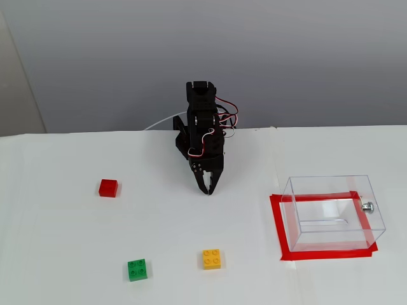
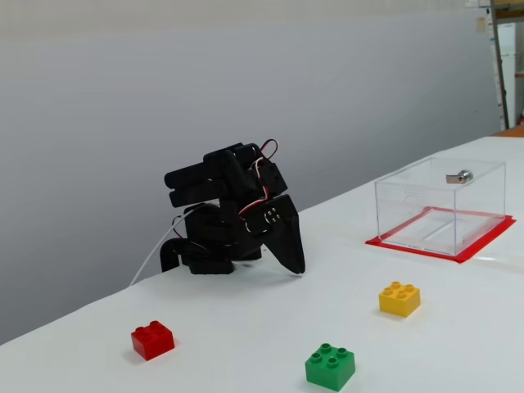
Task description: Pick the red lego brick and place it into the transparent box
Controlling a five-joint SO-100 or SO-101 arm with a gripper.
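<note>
The red lego brick (image 1: pixel 108 188) lies on the white table at the left; it also shows in the other fixed view (image 2: pixel 152 340). The transparent box (image 1: pixel 333 213) stands at the right with a silver knob on its side, and is empty; it shows too at the right of a fixed view (image 2: pixel 442 205). My black gripper (image 1: pixel 208 189) is folded down at the table's middle, tips near the surface, jaws shut and empty (image 2: pixel 300 271). It is well to the right of the red brick.
A green studded brick (image 1: pixel 137 269) and a yellow studded brick (image 1: pixel 212 258) lie near the front edge. A red tape rectangle (image 1: pixel 280 229) outlines the box. A grey wall rises behind the table.
</note>
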